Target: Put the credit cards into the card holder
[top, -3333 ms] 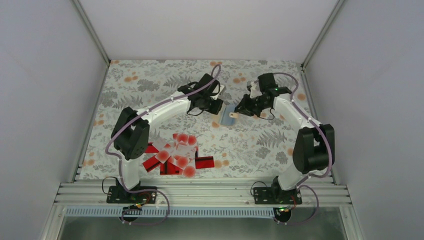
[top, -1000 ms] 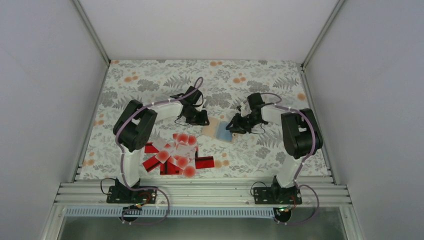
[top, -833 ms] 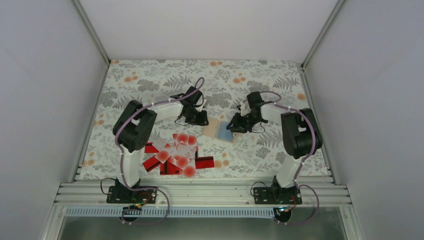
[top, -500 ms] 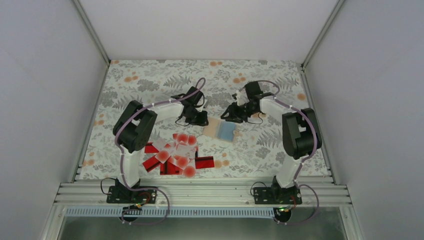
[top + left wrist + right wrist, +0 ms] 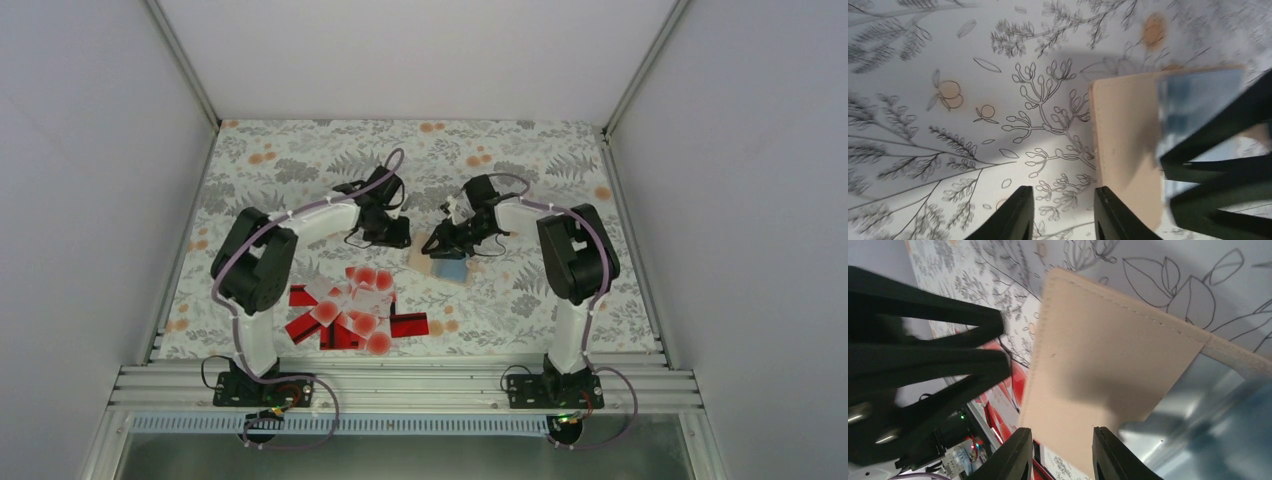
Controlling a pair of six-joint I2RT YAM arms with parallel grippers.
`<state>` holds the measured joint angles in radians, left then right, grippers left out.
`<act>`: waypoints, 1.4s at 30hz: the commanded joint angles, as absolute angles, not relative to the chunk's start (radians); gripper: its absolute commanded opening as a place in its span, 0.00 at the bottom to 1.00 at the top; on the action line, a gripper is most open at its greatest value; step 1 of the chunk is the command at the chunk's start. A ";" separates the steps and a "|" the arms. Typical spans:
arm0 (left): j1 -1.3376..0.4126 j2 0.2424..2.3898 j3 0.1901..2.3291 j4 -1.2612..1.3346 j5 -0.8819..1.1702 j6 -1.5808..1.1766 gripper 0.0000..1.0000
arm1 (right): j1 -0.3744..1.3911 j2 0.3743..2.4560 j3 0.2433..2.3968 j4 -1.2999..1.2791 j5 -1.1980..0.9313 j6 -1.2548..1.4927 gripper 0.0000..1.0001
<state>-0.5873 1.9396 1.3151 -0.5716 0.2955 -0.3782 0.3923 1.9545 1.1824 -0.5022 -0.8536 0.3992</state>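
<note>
Jaws on both arms stand slightly parted with nothing clamped between them. From overhead, the grey floral patterned tablecloth (image 5: 300, 160) covers the whole work surface. On it, at about 7 o'clock from the centre, lies the loose heap of glossy red and white red-dotted rectangular credit cards (image 5: 350, 310), all outside the holder. The flat tan leather-like folding card holder (image 5: 430, 262) lies opened near the centre, at about 2 o'clock from the heap, its light blue-grey inner face turned up.

The left gripper (image 5: 390, 232) sits just beside the holder at 10 o'clock. The right gripper (image 5: 445, 238) is over the holder's 12 o'clock edge.

Only the wrist cameras show the fingers closely. The left wrist view has bare cloth between its two black fingertips, the tan flap off at 3 o'clock and the other arm's dark fingers over the blue-grey face. The right wrist view looks down on the tan flap between its fingertips. Whether they touch it cannot be told. Red card edges show past the flap at 8 o'clock.
</note>
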 commanded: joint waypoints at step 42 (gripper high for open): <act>-0.621 1.392 0.844 -0.762 0.218 -0.470 0.44 | 0.637 1.933 1.220 -0.604 -0.826 0.183 0.73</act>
